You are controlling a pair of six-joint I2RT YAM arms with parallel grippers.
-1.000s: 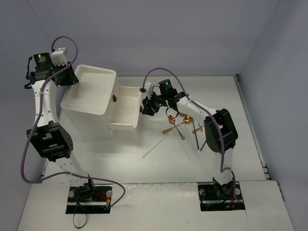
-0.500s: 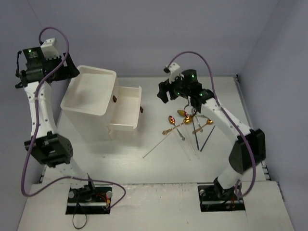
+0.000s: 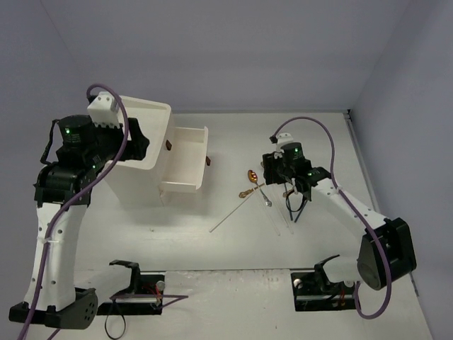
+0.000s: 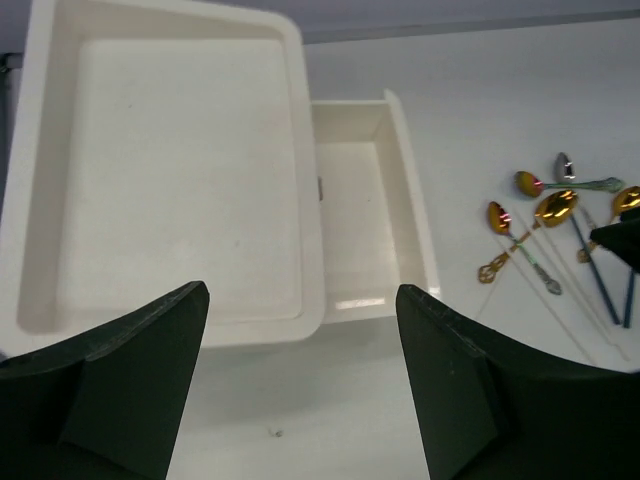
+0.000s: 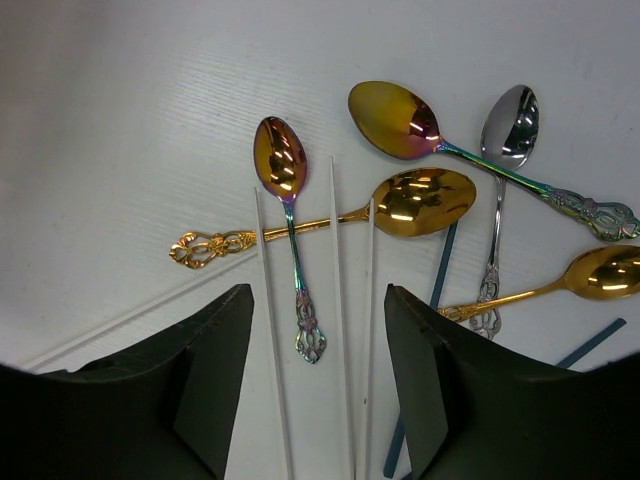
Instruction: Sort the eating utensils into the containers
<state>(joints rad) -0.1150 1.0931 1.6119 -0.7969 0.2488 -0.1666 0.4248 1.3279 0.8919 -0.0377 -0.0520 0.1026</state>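
— What are the end effectors doing?

— My right end effector is spread wide and empty, hovering over the utensils. Three clear-white chopsticks run between its fingers, and gold spoons lie just beyond. My left end effector is also spread and empty, above the cabinet and its open drawer.

— The setting?

— White surface, pale walls.

— Anything unclear?

— The chopsticks' near ends are cut off, and a blue chopstick slips behind one finger.
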